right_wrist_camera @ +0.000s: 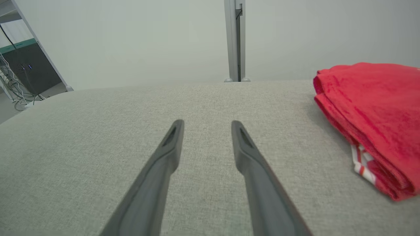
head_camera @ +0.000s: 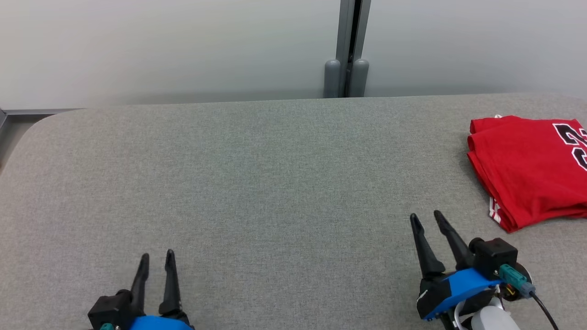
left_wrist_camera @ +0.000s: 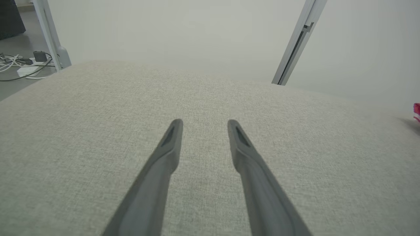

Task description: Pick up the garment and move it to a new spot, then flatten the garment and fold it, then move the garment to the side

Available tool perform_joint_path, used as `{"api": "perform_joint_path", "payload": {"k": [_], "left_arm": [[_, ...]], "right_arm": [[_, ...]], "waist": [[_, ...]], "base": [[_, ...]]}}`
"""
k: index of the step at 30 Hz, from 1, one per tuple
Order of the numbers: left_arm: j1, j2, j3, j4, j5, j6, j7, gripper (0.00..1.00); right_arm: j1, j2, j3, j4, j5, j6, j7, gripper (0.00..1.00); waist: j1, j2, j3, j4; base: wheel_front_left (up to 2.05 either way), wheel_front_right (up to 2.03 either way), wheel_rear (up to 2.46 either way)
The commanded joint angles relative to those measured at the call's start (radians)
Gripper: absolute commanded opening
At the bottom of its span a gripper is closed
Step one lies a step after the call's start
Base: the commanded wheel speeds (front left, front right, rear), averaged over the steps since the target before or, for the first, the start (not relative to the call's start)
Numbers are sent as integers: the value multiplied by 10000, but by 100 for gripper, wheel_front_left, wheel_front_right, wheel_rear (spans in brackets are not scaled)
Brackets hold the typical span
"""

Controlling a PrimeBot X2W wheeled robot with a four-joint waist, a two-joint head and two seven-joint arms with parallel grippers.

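The garment (head_camera: 532, 170) is a red jersey with black and white lettering, folded into a flat stack at the right edge of the grey table (head_camera: 275, 183). It also lies at the right of the right wrist view as a red garment (right_wrist_camera: 374, 114) with a striped hem. My right gripper (head_camera: 425, 217) hovers open near the front edge, just left of and nearer than the jersey, holding nothing. At the lower left my left gripper (head_camera: 157, 255) is open too, far from the cloth. In each wrist view the fingers (left_wrist_camera: 174, 131) (right_wrist_camera: 175, 131) are spread over bare fabric.
A grey metal post (head_camera: 347, 50) rises behind the table's far edge against a pale wall. Cables and a power strip (left_wrist_camera: 23, 65) lie on the floor beyond the table's left corner. A dark cabinet (right_wrist_camera: 29, 72) stands off to the left.
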Motion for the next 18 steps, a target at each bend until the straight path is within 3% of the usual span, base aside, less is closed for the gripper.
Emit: {"api": "perform_joint_path", "payload": {"k": [1,18], "left_arm": [[32,-15,-15,67,-16,-3,23,0],[-197,-167,477,83,-2543,-316,788,0]], "right_arm": [[33,2,-9,68,14,0,14,0],[253,1,-437,-206,2882,0,786,0]], "waist": [[1,0,0,1],[0,0,-100,-23]], "base": [[0,0,0],[0,0,0]]}}
